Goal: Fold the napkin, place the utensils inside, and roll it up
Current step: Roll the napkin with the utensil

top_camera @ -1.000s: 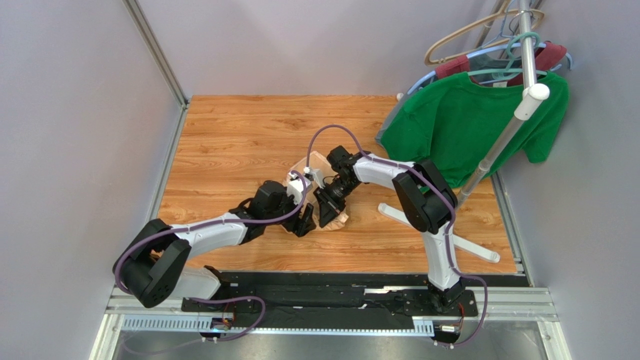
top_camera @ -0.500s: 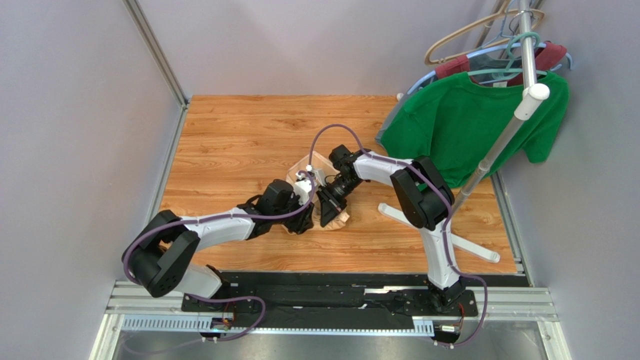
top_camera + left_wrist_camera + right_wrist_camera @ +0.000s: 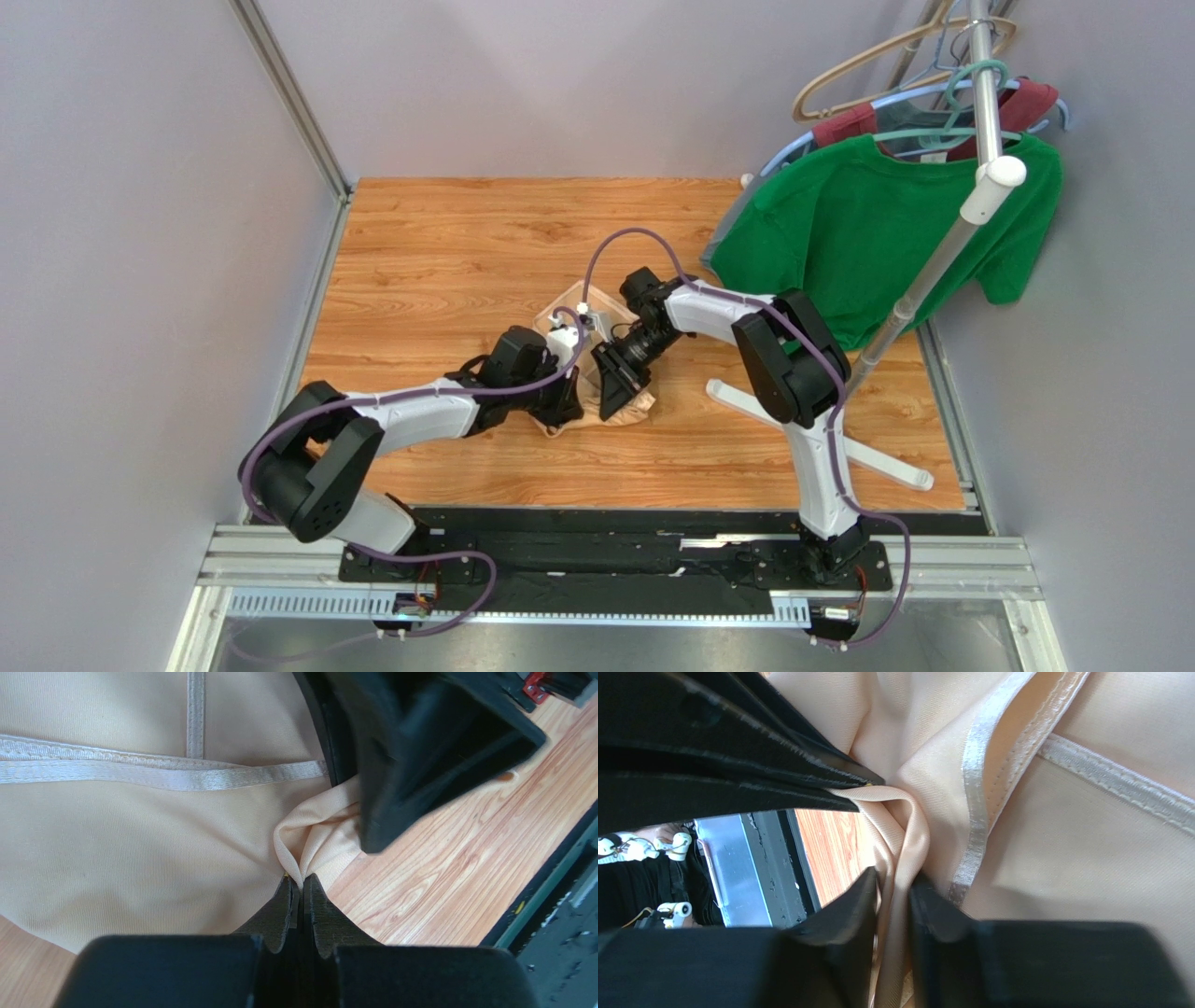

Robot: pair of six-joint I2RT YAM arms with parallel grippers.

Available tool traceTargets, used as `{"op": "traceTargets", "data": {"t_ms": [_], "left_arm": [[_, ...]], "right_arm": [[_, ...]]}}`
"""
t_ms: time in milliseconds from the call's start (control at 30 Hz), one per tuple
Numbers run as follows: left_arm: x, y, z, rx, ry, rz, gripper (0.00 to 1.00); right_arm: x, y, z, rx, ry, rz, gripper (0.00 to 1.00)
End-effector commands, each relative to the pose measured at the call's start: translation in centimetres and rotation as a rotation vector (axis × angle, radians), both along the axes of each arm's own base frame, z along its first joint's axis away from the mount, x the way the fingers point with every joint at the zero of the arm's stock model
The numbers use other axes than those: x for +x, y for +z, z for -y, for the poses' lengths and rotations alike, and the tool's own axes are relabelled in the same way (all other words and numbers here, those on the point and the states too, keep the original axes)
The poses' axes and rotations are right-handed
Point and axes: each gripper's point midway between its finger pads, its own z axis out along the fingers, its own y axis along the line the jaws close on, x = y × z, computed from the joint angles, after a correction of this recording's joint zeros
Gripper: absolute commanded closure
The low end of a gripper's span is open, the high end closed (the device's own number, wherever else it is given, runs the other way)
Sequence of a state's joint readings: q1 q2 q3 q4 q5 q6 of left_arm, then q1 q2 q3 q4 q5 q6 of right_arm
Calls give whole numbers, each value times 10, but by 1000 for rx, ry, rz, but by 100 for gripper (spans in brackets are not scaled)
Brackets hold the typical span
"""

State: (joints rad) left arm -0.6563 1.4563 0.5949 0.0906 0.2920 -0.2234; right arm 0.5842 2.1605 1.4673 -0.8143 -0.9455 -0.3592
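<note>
Lying bunched on the wooden table [image 3: 449, 252], the napkin [image 3: 140, 833] is between two claws.
The left claw [image 3: 300, 885] is pressed together on a small puckered fold at the cloth's edge. The right claw [image 3: 894, 889] is opening around a neighbouring ridge of cloth just beside the stitched hem [image 3: 980, 791]. The two claws nearly touch, mid-table.
</note>
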Motion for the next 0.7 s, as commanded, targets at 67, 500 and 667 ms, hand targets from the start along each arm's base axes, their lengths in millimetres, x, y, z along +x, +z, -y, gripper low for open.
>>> {"op": "traceTargets", "data": {"t_ms": [67, 500, 667], "left_arm": [[-8, -18, -2, -5, 21, -175, 100], [-12, -26, -6, -56, 49, -301, 100], [-11, -26, -7, -73, 54, -325, 100]], "right_arm": [[16, 25, 0, 69, -40, 52, 47], [66, 71, 22, 108, -272, 449, 31], [57, 86, 25, 123, -281, 630, 28]]}}
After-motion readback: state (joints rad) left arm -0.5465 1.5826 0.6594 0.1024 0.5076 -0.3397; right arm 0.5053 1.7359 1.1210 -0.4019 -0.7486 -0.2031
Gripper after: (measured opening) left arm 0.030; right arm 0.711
